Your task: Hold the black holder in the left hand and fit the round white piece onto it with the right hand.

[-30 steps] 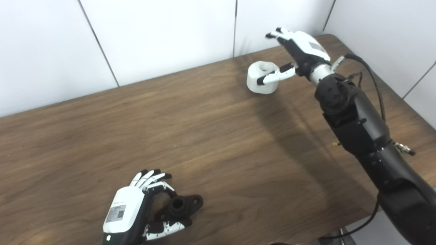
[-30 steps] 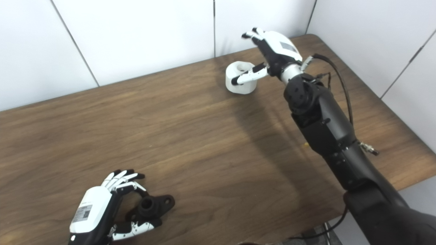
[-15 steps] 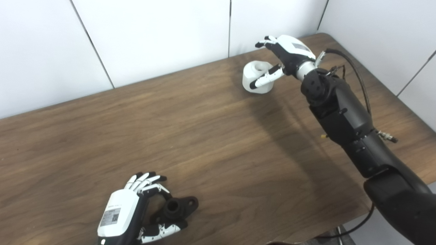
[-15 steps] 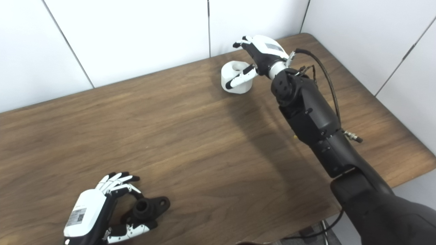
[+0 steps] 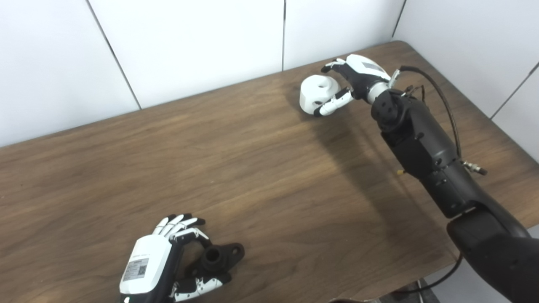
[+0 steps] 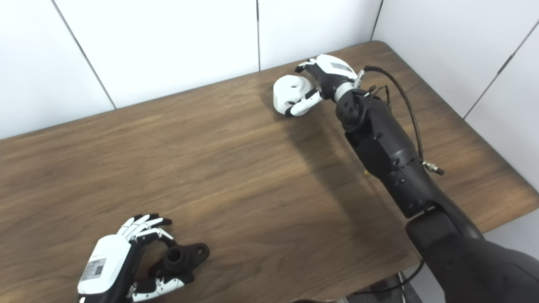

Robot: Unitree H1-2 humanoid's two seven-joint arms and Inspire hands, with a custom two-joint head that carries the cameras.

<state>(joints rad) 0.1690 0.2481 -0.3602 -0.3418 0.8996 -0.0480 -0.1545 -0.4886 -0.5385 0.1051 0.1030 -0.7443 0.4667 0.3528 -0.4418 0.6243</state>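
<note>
Looking through your left eye: your right hand (image 5: pixel 351 80) wraps the round white piece (image 5: pixel 316 91) at the counter's (image 5: pixel 261 168) far edge; firm that hold before lifting. Right eye: your left hand (image 6: pixel 122 261), fingers curled, clasps the black holder (image 6: pixel 179 260) near you, socket facing up.

You have a dark wooden table (image 5: pixel 261 168): the black holder (image 5: pixel 217 259) lies on it near the front edge, toward the left, and the round white piece (image 5: pixel 318 88) sits upright near the far right corner.
</note>
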